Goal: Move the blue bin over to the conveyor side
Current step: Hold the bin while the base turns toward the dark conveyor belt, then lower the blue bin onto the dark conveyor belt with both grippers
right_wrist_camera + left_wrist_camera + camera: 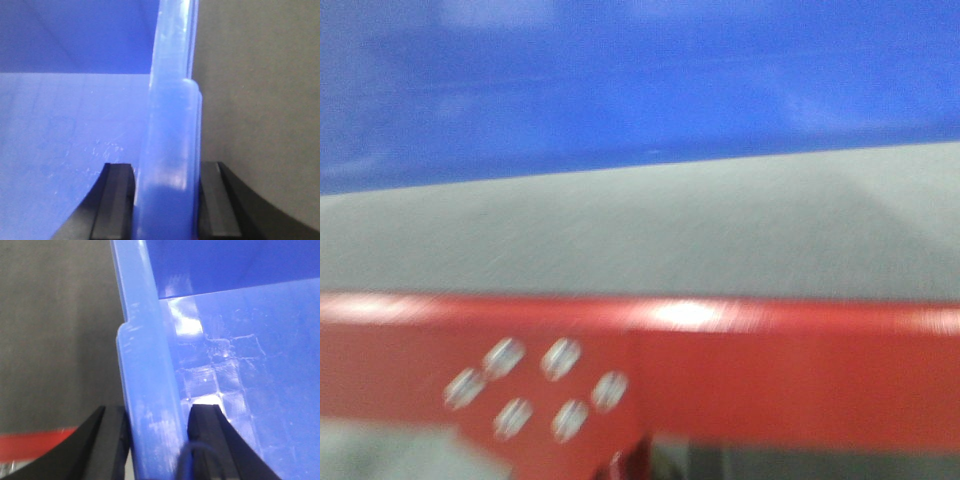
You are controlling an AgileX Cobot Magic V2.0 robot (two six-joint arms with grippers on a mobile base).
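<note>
**Left wrist view.** The left gripper (157, 440) is clenched on the thickened top rim of the blue bin (250, 400). The pale blue rim strip rises between the two black jaws, with one jaw pressed against each face. The inner jaw sits inside the bin. Beyond it lies the glossy blue interior, with scuff marks (225, 347) and a bright glare patch (187, 325) on the wall above the jaw tip. The outer jaw sits outside the bin. Beyond it spreads the conveyor side (55, 330), a flat, dark grey, matte surface. A red strip (35, 445) crosses the corner just beside the outer jaw.

**Right wrist view.** The right gripper (165, 200) grasps the bin's rim in the same manner. The rim stands upright between the jaws and fills the gap from one to the other. Smooth blue wall and floor lie beyond the inner jaw, and the same dark grey surface lies beyond the outer jaw.

**Front view (blurred).** The bin's blue wall fills the upper part of the frame. Below it runs a band of the grey surface, then a red beam (770, 370) carrying six bright bolt heads (535, 390). The bin appears to lie over the grey surface, but the blur leaves it unclear whether its base touches that surface.
</note>
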